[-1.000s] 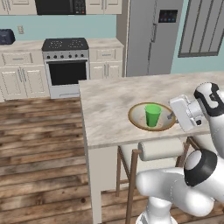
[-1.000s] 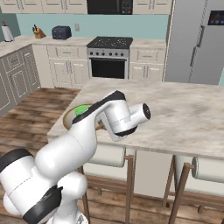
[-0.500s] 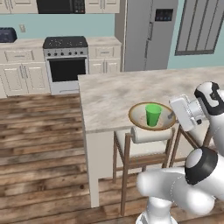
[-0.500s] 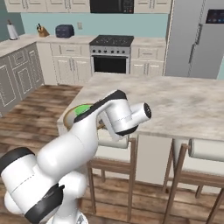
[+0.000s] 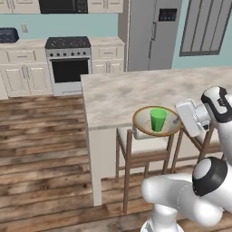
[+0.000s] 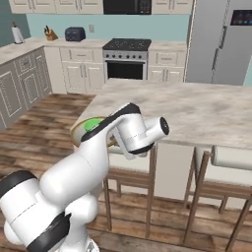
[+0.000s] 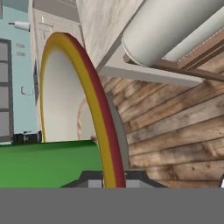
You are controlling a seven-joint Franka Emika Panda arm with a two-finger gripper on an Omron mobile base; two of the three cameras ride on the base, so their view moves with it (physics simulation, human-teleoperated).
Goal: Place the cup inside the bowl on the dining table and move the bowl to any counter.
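The tan-rimmed bowl (image 5: 146, 129) hangs at the front edge of the dining table (image 5: 131, 90), partly out over a stool. The green cup (image 5: 158, 119) stands upright inside it. My gripper (image 5: 177, 120) is shut on the bowl's right rim. In the right base view my arm hides most of the bowl (image 6: 78, 132), and a bit of the cup (image 6: 91, 124) shows. In the hand view the bowl's rim (image 7: 94, 109) runs between the fingers of my gripper (image 7: 111, 180), with the cup (image 7: 43, 162) at the lower left.
A wooden stool with a white cushion (image 5: 145, 146) stands right under the bowl, another stool (image 6: 231, 160) further along. At the back are the stove (image 5: 68, 61), the fridge (image 5: 152, 36) and a counter (image 6: 22, 51) over cream cabinets. Wood floor lies open on the left.
Both base views have pulled back from the table as the base drives. The bowl, with the cup in it, has come from just inside the table's front edge to partly out over it, still gripped.
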